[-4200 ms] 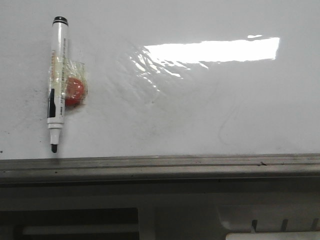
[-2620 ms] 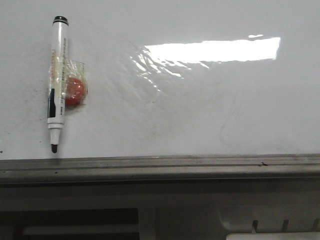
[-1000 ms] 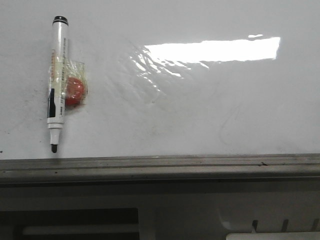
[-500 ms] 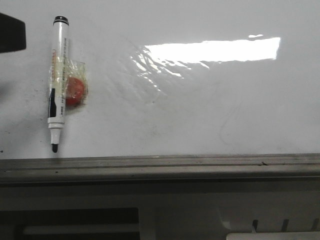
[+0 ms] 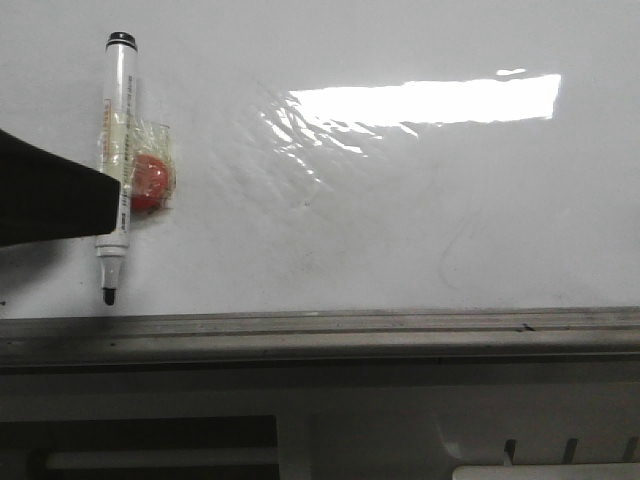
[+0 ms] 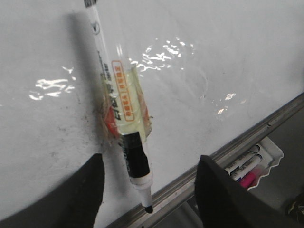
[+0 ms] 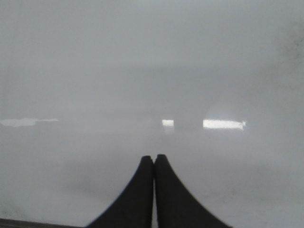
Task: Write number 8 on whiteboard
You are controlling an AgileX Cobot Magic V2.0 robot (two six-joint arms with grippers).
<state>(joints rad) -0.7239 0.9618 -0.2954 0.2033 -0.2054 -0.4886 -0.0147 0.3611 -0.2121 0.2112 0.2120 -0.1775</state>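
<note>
The whiteboard (image 5: 400, 200) is glossy white with faint smudges and a glare patch; no number 8 shows on it. A black-capped white marker (image 5: 118, 100) hangs tip down at its left, taped to a red magnet (image 5: 152, 183). One dark finger of my left gripper (image 5: 50, 200) reaches in from the left and overlaps the marker's lower barrel. In the left wrist view my left gripper (image 6: 151, 161) is open, with the marker (image 6: 118, 104) between its fingers, apart from both. My right gripper (image 7: 154, 157) is shut and empty, facing bare board (image 7: 142, 71).
A grey metal frame edge (image 5: 320, 330) runs along the board's bottom. Below it at the right is a white tray (image 6: 266, 152) holding spare markers (image 6: 244, 164). The tray's rim shows in the front view (image 5: 545, 470).
My left gripper came into the front view from the left edge, then moved down and right until its finger overlaps the marker's lower barrel. The marker and magnet have not moved.
</note>
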